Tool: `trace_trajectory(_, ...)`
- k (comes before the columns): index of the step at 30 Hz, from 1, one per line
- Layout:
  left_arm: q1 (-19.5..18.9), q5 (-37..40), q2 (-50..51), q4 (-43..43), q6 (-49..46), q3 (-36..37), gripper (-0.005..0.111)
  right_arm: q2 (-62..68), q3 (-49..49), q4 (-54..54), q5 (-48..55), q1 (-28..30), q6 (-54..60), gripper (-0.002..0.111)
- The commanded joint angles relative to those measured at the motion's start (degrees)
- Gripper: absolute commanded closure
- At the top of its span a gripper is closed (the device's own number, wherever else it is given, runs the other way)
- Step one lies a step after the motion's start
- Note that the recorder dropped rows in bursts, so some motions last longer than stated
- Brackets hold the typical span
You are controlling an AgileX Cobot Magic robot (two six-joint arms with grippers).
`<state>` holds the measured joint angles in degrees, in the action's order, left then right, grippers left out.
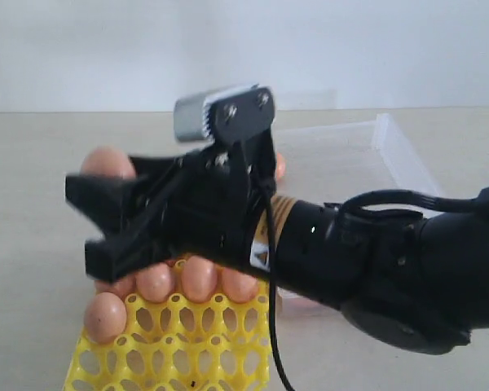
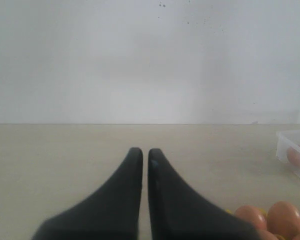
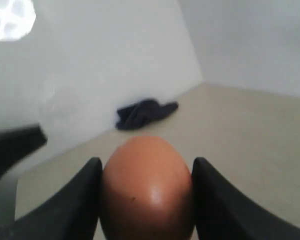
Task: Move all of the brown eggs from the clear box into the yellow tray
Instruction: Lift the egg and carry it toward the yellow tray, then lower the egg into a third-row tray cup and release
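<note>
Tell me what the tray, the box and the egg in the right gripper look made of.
Tray: probably moulded plastic, bright yellow, a lattice of open cups. Box: clear thin plastic; the table shows through its walls. Egg in the right gripper: seemingly shell, matte orange-brown with a soft highlight; could be a replica.

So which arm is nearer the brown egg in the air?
Right. The right end effector grips the brown egg between its fingers; the left end effector is shut, empty, away from it.
</note>
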<state>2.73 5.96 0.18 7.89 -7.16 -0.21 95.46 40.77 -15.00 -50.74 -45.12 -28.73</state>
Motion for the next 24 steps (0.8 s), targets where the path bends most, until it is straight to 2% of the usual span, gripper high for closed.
trace_trajectory(1, -0.2, -0.1, -0.2, 0.0, -0.2, 0.2, 0.103, 0.1, -1.5, -13.5, 5.8, -0.1, -3.3, 0.108)
trace_trajectory(7, -0.2, -0.1, -0.2, 0.0, -0.2, 0.2, 0.103, 1.5, -1.5, -14.1, 5.7, -0.1, 1.8, 0.108)
trace_trajectory(12, -0.2, -0.4, -0.2, 0.0, -0.2, 0.2, 0.103, 9.6, -1.5, -13.1, 2.3, -0.1, 2.7, 0.108)
trace_trajectory(14, -0.2, -0.4, -0.2, 0.0, -0.2, 0.2, 0.103, 14.2, -1.5, -8.9, -2.7, -0.1, 6.4, 0.108)
trace_trajectory(15, -0.2, -0.4, -0.2, 0.0, -0.2, 0.2, 0.103, 16.4, -1.5, -3.0, -4.3, -0.1, 10.3, 0.108)
trace_trajectory(17, -0.2, -0.4, -0.2, 0.0, -0.2, 0.2, 0.103, 17.7, -1.5, 4.4, -4.0, -0.1, 11.3, 0.108)
trace_trajectory(24, -0.2, -0.4, -0.2, 0.0, -0.2, 0.2, 0.103, 18.8, -0.8, 1.7, -3.7, -0.1, 11.3, 0.108)
